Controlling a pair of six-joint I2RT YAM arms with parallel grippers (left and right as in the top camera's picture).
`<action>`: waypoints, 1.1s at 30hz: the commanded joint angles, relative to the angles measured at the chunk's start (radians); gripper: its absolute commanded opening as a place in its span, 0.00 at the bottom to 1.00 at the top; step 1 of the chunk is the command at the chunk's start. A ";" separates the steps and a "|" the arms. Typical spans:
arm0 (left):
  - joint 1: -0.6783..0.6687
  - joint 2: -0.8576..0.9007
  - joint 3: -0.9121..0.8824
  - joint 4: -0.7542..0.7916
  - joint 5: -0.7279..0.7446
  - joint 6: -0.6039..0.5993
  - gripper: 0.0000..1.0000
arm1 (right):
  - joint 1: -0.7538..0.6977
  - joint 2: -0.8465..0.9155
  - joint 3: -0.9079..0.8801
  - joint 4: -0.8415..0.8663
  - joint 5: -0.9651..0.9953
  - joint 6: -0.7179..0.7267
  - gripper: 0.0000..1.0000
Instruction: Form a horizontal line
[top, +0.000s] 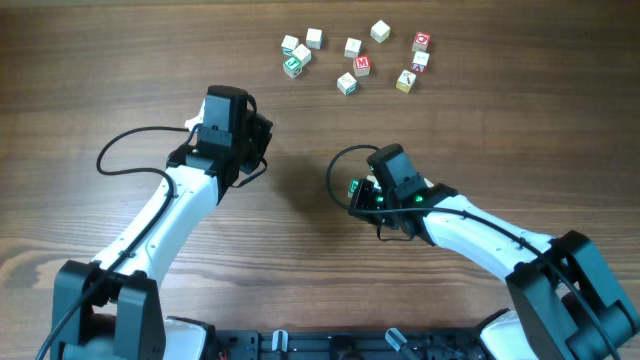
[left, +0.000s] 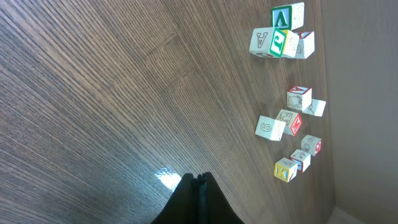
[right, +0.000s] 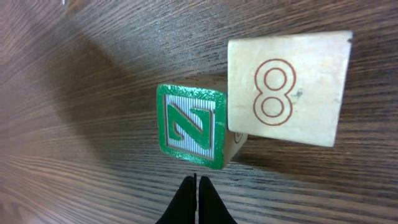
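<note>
Right fingers (right: 191, 190) are clenched on nothing, just in front of the green cube (right: 189, 124). It touches a pale cube (right: 286, 87) with a red 8, mid-counter (top: 100, 80). Left fingers (left: 198, 193) are clenched too, over wood. Other cubes (top: 355, 60) lie scattered, several close together.

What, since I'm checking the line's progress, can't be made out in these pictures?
Overhead: the right gripper and its wrist cover the green N cube and 8 cube; their alignment is hidden.
Right wrist: the 8 cube overlaps the N cube's side; contact unclear.
Overhead: scattered cubes, markings too small to read.
</note>
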 joint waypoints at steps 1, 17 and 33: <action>-0.003 -0.016 -0.003 0.003 0.008 -0.009 0.06 | 0.003 0.010 0.011 0.006 0.024 0.014 0.04; -0.003 -0.016 -0.003 0.003 0.008 -0.009 0.08 | 0.003 0.010 0.011 0.027 0.093 0.058 0.05; -0.003 -0.016 -0.003 0.003 0.008 -0.009 0.09 | 0.003 0.010 0.011 0.042 0.103 0.057 0.04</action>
